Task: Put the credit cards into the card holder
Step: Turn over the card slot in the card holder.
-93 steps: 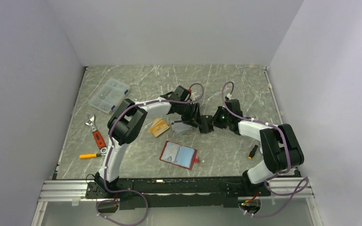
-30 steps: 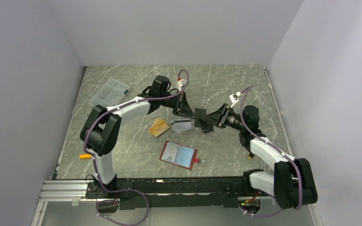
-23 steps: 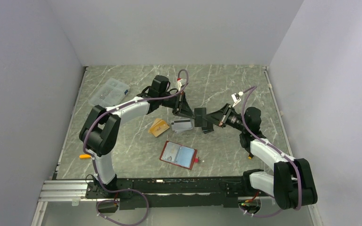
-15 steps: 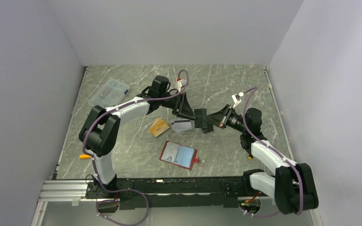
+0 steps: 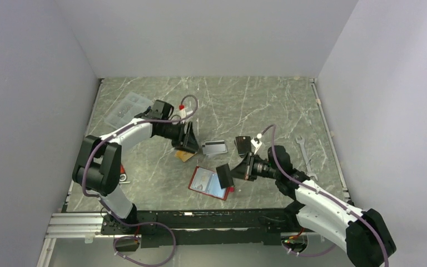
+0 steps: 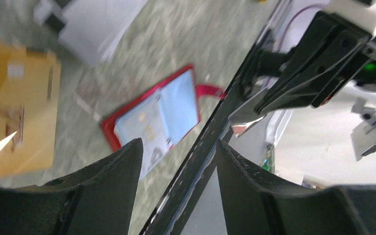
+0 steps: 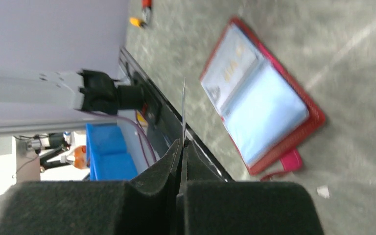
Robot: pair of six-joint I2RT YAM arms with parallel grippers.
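The card holder (image 5: 207, 182) lies open on the table, dark red with pale pockets up; it also shows in the left wrist view (image 6: 156, 115) and the right wrist view (image 7: 264, 107). My right gripper (image 5: 237, 169) is shut on a credit card (image 5: 224, 175), held on edge just above the holder's right side; in the right wrist view the card (image 7: 183, 110) shows edge-on between the jaws (image 7: 182, 144). My left gripper (image 5: 190, 143) is open and empty (image 6: 178, 144), over the gold-orange cards (image 5: 184, 156) (image 6: 14, 112). A silver-white card (image 5: 214, 146) lies beside them.
A small black rectangle (image 5: 243, 144) lies right of the silver card. A clear parts box (image 5: 127, 109) stands at the back left. A steel wrench (image 5: 306, 153) lies at the right. A red-handled wrench (image 5: 123, 174) lies partly hidden by the left arm.
The two grippers, which met over a card at mid-table, have parted. The right one drew back toward the near edge with the card. The left one moved left over the gold cards, open.
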